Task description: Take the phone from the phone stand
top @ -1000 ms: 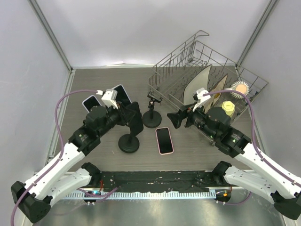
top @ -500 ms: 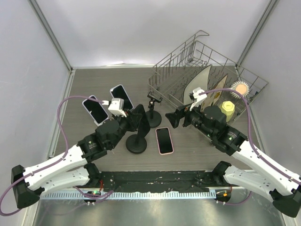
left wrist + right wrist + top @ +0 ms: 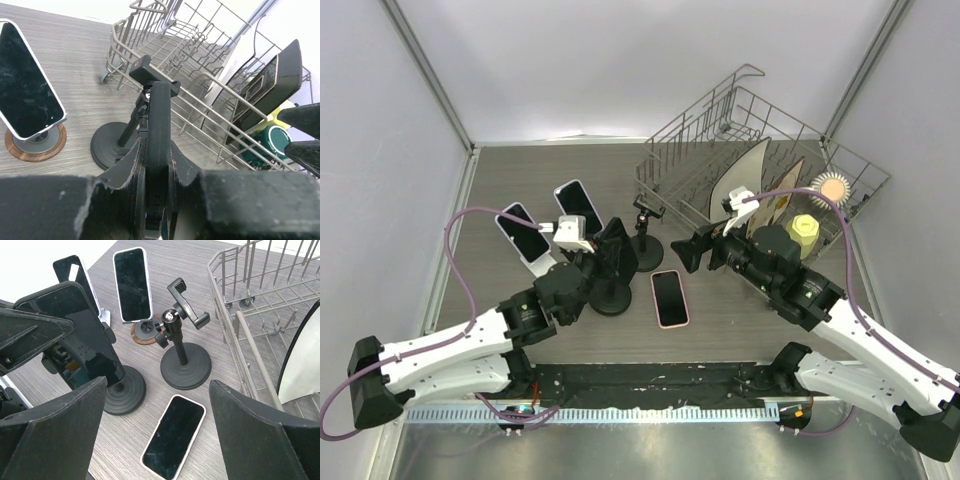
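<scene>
Phone (image 3: 82, 335): black, seated on the stand (image 3: 125, 390); left of centre in the right wrist view, mid-frame in the top view.
Long axis: near upright, leaning back a little. In the left wrist view it ran edge-on up the middle of the frame.
Left hand (image 3: 159, 165): closed on the phone, apparently one finger on each face, with the thin edge showing between them.
Right hand (image 3: 692, 255): fingers wide apart, holding nothing. It was right of the phone in the top view and apart from it.
Nearer arm: left, already in contact.
Direction: the phone lay straight ahead of the left hand, with the stand base below it on the worktop (image 3: 520, 180).
Judgement: the lift would need to follow the long axis, up and clear of the cradle.
Risk: nothing held the stand base, so it might rise or tip with the phone.
</scene>
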`<act>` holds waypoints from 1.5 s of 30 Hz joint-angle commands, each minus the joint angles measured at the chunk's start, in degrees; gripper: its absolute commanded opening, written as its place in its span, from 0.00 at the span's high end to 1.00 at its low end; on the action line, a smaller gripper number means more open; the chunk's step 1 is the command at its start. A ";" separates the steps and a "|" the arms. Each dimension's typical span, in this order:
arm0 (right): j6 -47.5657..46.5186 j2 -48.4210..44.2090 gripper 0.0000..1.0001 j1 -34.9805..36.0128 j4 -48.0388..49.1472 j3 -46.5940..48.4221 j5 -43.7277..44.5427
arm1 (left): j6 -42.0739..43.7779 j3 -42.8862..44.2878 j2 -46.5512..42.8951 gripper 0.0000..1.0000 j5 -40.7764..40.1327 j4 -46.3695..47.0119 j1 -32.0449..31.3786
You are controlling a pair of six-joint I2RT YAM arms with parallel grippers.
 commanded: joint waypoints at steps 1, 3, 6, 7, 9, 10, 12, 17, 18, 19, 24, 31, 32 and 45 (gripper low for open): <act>0.19 -0.84 0.12 0.09 3.03 -0.55 -0.71 | -2.15 -0.55 -1.96 1.00 -3.77 10.78 -0.21; 0.37 -0.66 0.12 0.09 3.12 -0.55 -0.89 | -3.81 -1.08 -2.58 0.95 -3.69 9.46 -0.21; 0.37 -0.23 0.12 0.09 3.38 -0.47 -1.67 | -5.22 -1.79 -3.81 0.81 -3.42 7.27 -0.21; 0.54 -0.05 0.12 0.18 3.56 -0.47 -1.68 | -5.58 -1.79 -4.25 0.77 -3.42 6.48 -0.21; 0.54 0.04 0.12 0.09 3.65 -0.38 -1.94 | -5.93 -1.70 -5.30 0.69 -3.34 4.02 -0.21; 0.72 -0.05 0.12 0.09 3.74 -0.38 -2.03 | -6.37 -1.53 -5.74 0.66 -3.33 2.96 -0.21; 0.72 0.04 0.12 0.09 3.74 -0.38 -2.12 | -6.63 -1.35 -6.62 0.60 -3.25 0.15 -0.21; 1.07 0.56 0.12 0.09 3.91 -0.12 -3.26 | -8.57 -1.26 -8.38 0.44 -2.72 -5.03 -0.21; 1.07 0.57 0.12 0.09 3.91 -0.03 -3.43 | -8.83 -1.17 -8.99 0.41 -2.72 -5.74 -0.21; 1.25 0.74 0.12 0.09 3.91 0.06 -3.78 | -8.92 -1.09 -9.26 0.39 -2.72 -6.36 -0.21; 1.16 1.71 0.12 0.09 3.82 0.85 -3.79 | -9.36 -0.12 -11.10 0.18 -3.42 -10.84 -0.21; 0.99 4.26 0.12 0.62 3.65 2.60 -6.51 | -6.82 4.88 -12.43 0.04 -3.43 -18.91 0.84; 0.81 4.61 0.12 0.88 3.74 2.78 -6.51 | -6.38 5.85 -12.25 0.02 -2.47 -19.89 1.54; -1.47 11.81 0.12 11.59 3.12 8.05 3.94 | -2.86 16.84 -8.20 0.00 31.62 -30.08 35.52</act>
